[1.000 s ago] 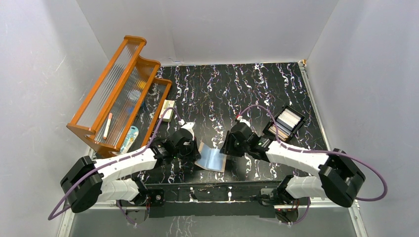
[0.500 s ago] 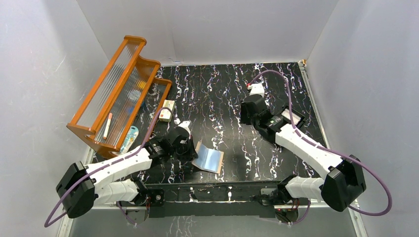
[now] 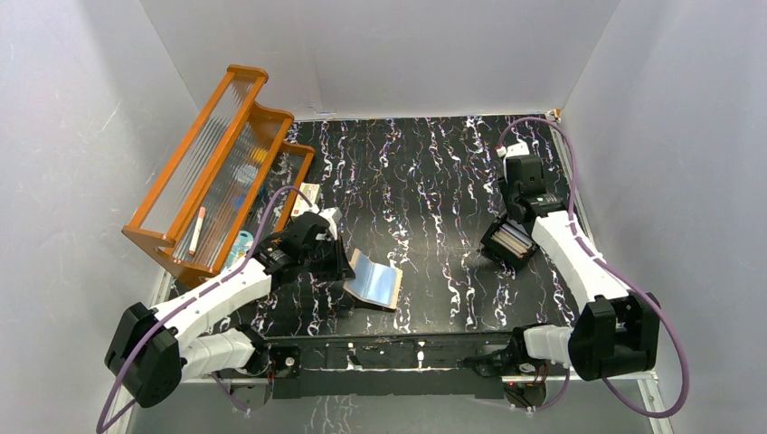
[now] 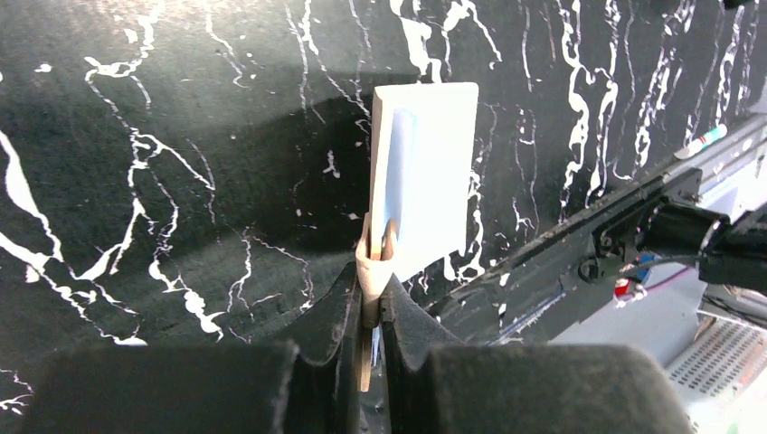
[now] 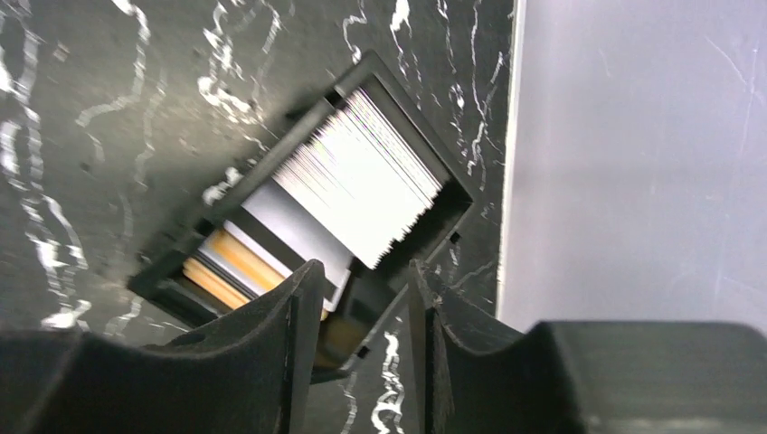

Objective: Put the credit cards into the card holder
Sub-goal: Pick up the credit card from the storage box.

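Observation:
The card holder (image 3: 373, 282) is open, with a tan edge and a pale, shiny inner panel (image 4: 425, 172). My left gripper (image 3: 333, 262) is shut on its tan edge (image 4: 371, 271) and holds it edge-on just above the table near the front. The credit cards (image 5: 357, 176) are a stack of white cards on edge in a black compartment tray (image 3: 496, 246) at the right. Orange and grey cards lie beside them. My right gripper (image 3: 518, 217) is open and empty, with its fingers (image 5: 298, 307) well above the tray's far end.
An orange rack (image 3: 217, 167) with clear ribbed panels stands at the back left. A small white box (image 3: 308, 193) and a teal item (image 3: 241, 246) lie beside it. Grey walls close in the table, and the right wall (image 5: 633, 154) is next to the tray.
My right arm has swung from beside the card holder to the back right and now hangs over the tray. My left gripper has shifted a little left with the holder.

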Robot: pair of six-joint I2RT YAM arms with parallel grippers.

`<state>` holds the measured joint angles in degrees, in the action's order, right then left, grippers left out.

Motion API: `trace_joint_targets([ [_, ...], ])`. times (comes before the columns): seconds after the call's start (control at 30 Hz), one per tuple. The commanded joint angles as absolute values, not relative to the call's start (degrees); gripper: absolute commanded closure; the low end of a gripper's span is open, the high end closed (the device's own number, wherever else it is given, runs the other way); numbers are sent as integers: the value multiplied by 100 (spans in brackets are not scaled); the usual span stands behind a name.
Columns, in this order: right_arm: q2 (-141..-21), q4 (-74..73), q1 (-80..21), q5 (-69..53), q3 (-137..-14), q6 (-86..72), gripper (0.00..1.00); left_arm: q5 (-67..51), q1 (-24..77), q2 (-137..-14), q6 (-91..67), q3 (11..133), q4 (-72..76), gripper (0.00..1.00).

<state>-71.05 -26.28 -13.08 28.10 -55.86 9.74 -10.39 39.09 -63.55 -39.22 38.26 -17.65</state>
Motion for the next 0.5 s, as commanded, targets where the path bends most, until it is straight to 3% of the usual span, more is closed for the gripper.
trace_joint_targets([
  [0.0, -7284, -3010, -987, 2648, -5814, 2077, 53, -1616, 3876, -6278, -3541, 4120, -1978, 94],
  [0.2, -7461, -2472, -812, 2953, -5444, 2543, 42, -1617, 3876, -6250, -3550, 4089, -1972, 94],
  [0.47, -7781, -1677, -807, 2588, -5103, 3051, 38, -1718, 3875, -6209, -3903, 3645, -1376, 95],
])
